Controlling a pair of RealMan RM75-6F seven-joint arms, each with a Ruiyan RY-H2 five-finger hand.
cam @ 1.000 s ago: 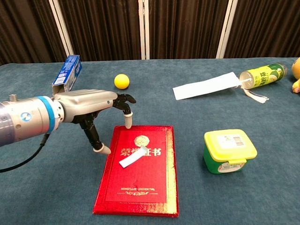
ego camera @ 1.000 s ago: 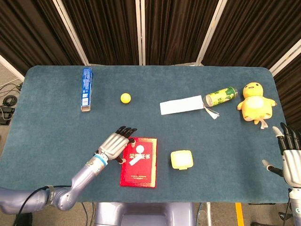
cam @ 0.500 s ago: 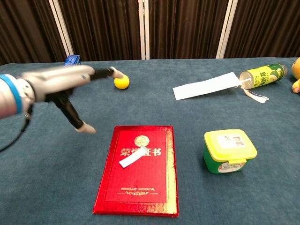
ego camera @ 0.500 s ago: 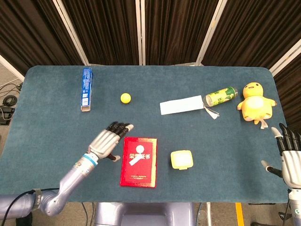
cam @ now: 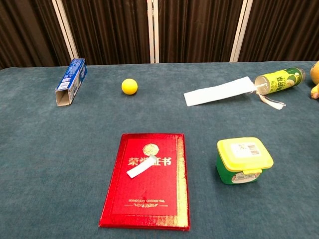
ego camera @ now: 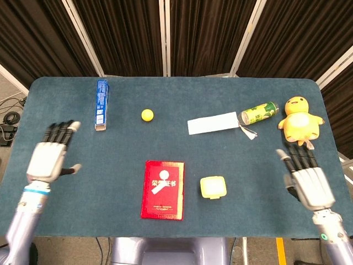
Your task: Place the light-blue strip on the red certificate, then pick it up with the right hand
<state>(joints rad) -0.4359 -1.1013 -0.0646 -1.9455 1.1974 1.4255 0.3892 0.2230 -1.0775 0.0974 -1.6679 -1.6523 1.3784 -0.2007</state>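
Note:
The red certificate (ego camera: 163, 189) (cam: 148, 179) lies flat near the table's front edge. A small pale light-blue strip (ego camera: 161, 187) (cam: 141, 168) rests at a slant on its cover. My left hand (ego camera: 48, 158) hovers open at the far left, well away from the certificate, fingers spread. At the right edge my right hand (ego camera: 308, 179) is open too, fingers spread, to the right of the yellow box. Neither hand shows in the chest view.
A small yellow-lidded box (ego camera: 213, 187) (cam: 243, 160) sits right of the certificate. Further back lie a blue carton (ego camera: 101, 104), a yellow ball (ego camera: 146, 115), a white paper sheet (ego camera: 212, 123), a green can (ego camera: 258, 113) and a yellow plush duck (ego camera: 299, 121).
My left hand has drawn back from beside the certificate to the far left edge, leaving the strip on the cover. My right hand has come inward and forward over the table's right side.

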